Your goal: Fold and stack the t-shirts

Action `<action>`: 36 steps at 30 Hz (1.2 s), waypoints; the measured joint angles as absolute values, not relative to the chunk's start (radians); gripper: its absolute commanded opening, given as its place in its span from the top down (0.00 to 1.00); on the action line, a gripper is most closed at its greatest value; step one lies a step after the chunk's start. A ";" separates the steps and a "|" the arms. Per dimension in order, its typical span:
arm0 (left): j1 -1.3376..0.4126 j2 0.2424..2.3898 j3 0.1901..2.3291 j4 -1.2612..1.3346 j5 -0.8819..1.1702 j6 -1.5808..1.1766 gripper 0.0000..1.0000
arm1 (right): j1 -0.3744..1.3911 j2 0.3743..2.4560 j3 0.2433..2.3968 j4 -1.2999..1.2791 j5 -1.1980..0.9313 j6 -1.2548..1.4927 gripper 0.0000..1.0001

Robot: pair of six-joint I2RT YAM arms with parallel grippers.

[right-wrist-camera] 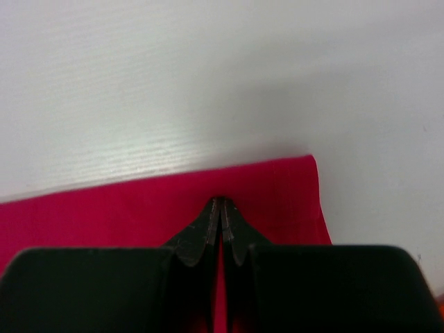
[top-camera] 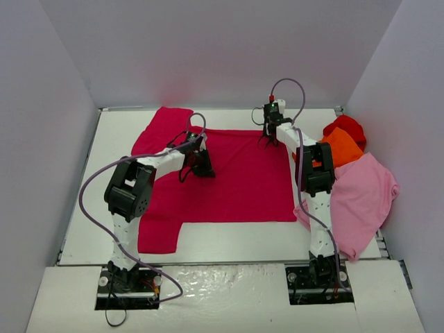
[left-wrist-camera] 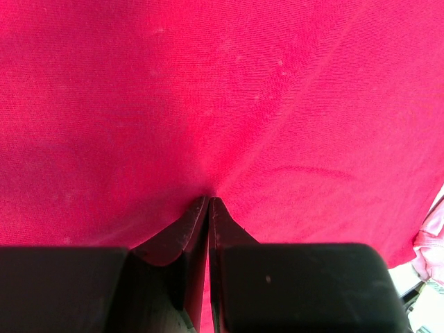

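Note:
A crimson t-shirt [top-camera: 236, 187] lies spread flat on the white table [top-camera: 229, 239], its sleeves at the left end, one pointing to the far side and one to the near side. My left gripper [top-camera: 202, 166] stands on the shirt's upper middle. Its jaws [left-wrist-camera: 209, 200] are shut, and creases in the cloth [left-wrist-camera: 222, 97] run together at the tips. My right gripper [top-camera: 268, 141] is at the shirt's far edge near the far right corner. It is shut [right-wrist-camera: 220, 201] with its tips down on the cloth [right-wrist-camera: 104, 208] just inside the hem; whether any cloth is caught there does not show.
A light pink t-shirt [top-camera: 361, 198] lies crumpled at the right edge of the table, with an orange one [top-camera: 343, 147] and a bright red one [top-camera: 347, 126] bunched behind it. White walls close in the table on three sides. Bare table [right-wrist-camera: 208, 83] lies beyond the hem.

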State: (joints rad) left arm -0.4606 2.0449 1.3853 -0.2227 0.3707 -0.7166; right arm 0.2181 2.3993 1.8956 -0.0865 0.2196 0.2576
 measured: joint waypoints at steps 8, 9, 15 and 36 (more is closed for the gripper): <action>-0.461 2.045 1.385 -0.223 0.373 -0.713 0.97 | 0.215 2.453 1.979 -0.037 0.234 0.245 1.00; -0.461 2.045 1.385 -0.223 0.373 -0.713 0.97 | 0.215 2.455 1.984 -0.024 0.237 0.241 1.00; -0.461 2.045 1.385 -0.223 0.373 -0.708 0.98 | 0.208 2.467 2.017 0.082 0.246 0.228 1.00; -0.459 2.027 1.390 -0.251 0.406 -0.688 0.63 | 0.201 2.250 1.699 -0.002 0.232 0.242 1.00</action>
